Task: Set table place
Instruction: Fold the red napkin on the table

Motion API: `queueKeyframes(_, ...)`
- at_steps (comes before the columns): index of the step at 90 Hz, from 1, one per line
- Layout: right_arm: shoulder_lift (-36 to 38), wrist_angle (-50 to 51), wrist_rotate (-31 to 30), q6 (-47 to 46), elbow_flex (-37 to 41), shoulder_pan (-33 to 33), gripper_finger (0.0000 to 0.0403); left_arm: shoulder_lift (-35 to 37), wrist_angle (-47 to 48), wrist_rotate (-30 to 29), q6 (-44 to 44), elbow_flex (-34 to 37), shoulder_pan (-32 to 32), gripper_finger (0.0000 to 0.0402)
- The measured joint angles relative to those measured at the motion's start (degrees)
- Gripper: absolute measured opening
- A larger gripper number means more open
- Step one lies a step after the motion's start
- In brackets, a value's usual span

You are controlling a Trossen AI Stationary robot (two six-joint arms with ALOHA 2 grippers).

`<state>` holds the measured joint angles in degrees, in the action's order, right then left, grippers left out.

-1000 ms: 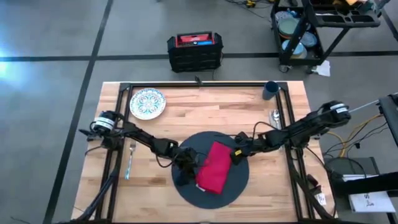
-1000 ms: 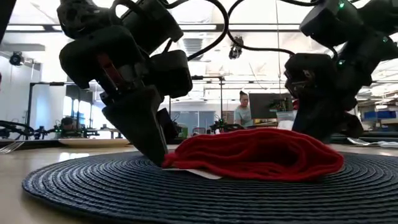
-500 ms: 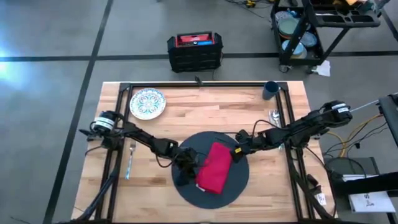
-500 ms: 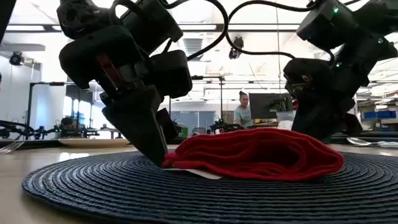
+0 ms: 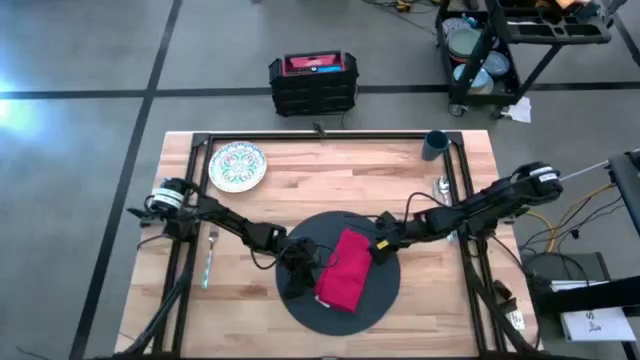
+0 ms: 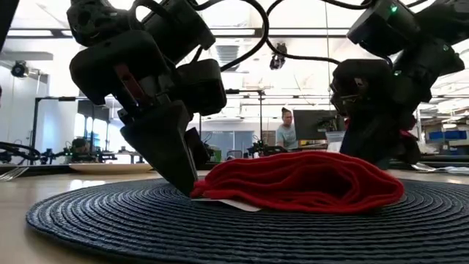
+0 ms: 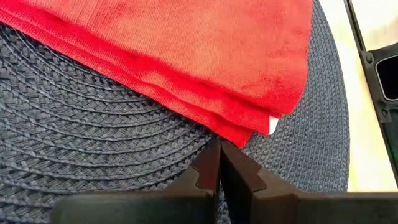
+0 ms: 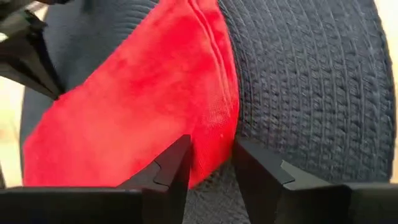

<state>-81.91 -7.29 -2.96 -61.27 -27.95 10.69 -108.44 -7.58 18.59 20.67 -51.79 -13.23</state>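
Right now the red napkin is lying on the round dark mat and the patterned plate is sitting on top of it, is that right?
Not quite. The red napkin does lie on the round dark mat, but the patterned plate is not on it. The high view shows the plate apart, near the table's far left corner.

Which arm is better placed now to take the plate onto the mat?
Left, probably. The plate lies at the table's far-left corner, on the left arm's side; left gripper is shut on the napkin's corner, while right gripper straddles the napkin.

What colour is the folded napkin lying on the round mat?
Red; the napkin shows best in the left wrist view.
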Motion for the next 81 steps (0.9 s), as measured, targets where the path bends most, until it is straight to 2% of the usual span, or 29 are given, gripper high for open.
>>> queueKeyframes(14,0.0,-0.3,-0.1,-0.2,0.0,-0.6,0.0083,0.0,-0.1,0.0,0.0,0.0,0.0,0.0000)
queueKeyframes(29,0.0,-1.1,-0.5,-0.2,0.0,-0.6,0.0011,0.0,-0.1,0.0,0.0,0.0,0.0,0.0000)
queueKeyframes(58,2.3,0.1,1.0,4.6,-5.4,-0.6,0.0002,0.0,-0.1,0.0,2.1,0.0,0.0,0.0000)
queueKeyframes(81,7.6,12.6,1.5,12.1,-12.3,-2.4,0.0001,0.1,-0.2,-0.1,4.3,0.0,0.0,0.0000)
